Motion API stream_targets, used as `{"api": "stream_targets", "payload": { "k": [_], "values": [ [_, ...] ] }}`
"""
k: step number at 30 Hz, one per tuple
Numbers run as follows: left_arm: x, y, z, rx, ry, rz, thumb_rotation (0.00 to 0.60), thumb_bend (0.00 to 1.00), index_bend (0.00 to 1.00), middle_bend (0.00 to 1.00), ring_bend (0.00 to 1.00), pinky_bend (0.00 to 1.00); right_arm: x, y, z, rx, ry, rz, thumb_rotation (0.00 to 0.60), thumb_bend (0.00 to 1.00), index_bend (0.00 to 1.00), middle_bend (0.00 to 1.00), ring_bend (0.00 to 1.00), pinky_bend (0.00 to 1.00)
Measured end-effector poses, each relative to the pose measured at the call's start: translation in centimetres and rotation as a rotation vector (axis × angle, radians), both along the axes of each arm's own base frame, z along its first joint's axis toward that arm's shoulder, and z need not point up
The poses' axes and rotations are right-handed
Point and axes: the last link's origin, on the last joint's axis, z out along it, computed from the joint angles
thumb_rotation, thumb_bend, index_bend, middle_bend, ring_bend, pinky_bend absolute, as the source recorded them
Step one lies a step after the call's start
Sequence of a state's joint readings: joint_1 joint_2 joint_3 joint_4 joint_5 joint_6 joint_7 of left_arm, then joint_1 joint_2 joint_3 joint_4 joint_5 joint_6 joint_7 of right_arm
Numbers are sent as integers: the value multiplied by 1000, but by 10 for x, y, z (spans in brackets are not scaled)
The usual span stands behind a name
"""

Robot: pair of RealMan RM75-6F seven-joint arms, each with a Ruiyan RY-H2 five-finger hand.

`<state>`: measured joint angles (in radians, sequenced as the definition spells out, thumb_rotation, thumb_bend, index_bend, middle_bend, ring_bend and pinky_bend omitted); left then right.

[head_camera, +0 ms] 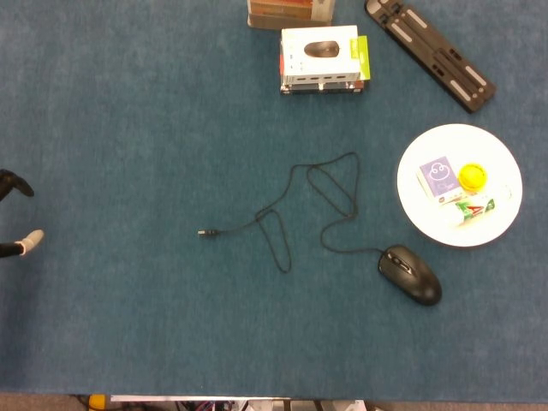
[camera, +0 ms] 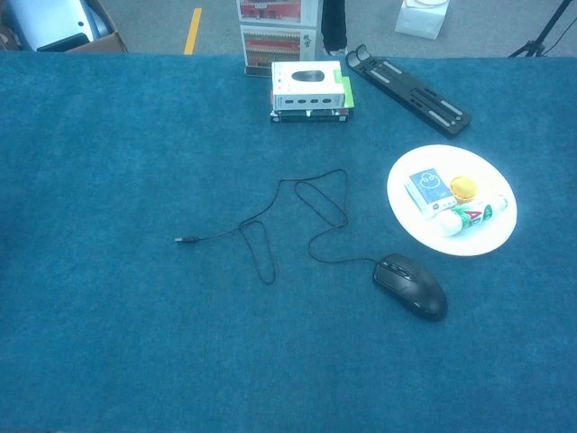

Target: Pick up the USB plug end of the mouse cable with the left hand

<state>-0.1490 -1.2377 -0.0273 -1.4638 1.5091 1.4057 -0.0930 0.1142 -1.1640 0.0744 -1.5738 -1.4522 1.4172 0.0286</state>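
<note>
Robot hand (head_camera: 17, 214) (left) shows fingertips; white plate (head_camera: 505, 163) holds small packets.

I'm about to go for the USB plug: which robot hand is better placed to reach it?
Left. The left robot hand shows at the table's left edge, on the same side as the USB plug. The right hand is in neither view.

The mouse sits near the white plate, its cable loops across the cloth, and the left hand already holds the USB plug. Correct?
Not quite. The left hand only shows at the left edge of the head view, well apart from the USB plug, which lies untouched on the cloth. The rest holds: the mouse sits near the white plate and the cable loops between.
</note>
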Motion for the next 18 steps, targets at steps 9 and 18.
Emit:
{"api": "stream_targets", "payload": {
  "k": [9,18],
  "values": [
    [7,2,-8,39,-53,-54,600,0,488,336,308,533,2,-14,1,-6,-2,34,600,37,344,180,165,302],
    [21,14,-28,-27,-68,-155,600,128,489,131,225,526,15,-35,15,-34,14,95,600,37,344,180,165,302]
  ]
}}
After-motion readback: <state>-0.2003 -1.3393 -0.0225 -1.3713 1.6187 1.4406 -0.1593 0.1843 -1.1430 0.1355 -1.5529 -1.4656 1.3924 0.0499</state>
